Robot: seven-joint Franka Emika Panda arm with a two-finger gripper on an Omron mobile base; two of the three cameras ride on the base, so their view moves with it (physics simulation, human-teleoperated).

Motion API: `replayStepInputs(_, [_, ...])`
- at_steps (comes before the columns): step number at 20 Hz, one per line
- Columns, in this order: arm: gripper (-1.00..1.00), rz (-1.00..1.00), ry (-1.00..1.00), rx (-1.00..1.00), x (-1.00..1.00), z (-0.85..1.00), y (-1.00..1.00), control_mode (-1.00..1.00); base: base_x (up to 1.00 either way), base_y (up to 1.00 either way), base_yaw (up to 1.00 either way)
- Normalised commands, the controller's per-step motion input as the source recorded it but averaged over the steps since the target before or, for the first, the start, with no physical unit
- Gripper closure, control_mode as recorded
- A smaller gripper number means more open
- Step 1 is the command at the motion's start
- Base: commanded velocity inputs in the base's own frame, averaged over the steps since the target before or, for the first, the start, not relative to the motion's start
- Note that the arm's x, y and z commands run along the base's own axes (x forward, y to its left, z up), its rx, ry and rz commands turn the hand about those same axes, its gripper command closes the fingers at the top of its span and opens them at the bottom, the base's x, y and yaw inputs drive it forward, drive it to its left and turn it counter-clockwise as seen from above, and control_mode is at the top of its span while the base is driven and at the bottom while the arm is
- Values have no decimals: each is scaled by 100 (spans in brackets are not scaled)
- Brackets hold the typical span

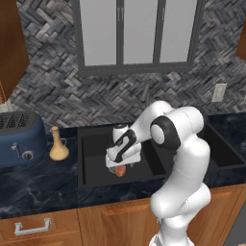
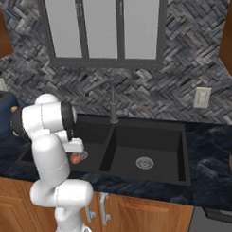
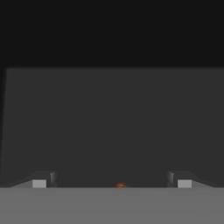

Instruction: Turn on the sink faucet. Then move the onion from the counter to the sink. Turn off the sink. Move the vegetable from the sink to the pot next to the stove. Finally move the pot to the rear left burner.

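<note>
Gripper (image 3: 112,181) spread wide over one onion (image 1: 120,170), one two-basin sink (image 2: 151,135), one faucet (image 2: 112,104)

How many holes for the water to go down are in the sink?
2 show: a round silver drain in the floor of the sink's right basin. The left basin holds another, partly in view beside the onion.

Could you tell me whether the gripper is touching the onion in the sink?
No. In the hand view the fingertips stand wide apart, the onion a sliver between them.
</note>
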Motion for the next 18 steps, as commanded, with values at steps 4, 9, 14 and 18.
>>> replayStepInputs(4, [-100, 0, 0, 0, 18, -22, 0, -100, 0, 0, 0])
replayStepInputs(9, [-100, 0, 0, 0, 18, -20, 0, -100, 0, 0, 0])
replayStepInputs(14, [-100, 0, 0, 0, 14, -20, 0, -100, 0, 0, 0])
replayStepInputs(18, [-100, 0, 0, 0, 17, -20, 0, -100, 0, 0, 0])
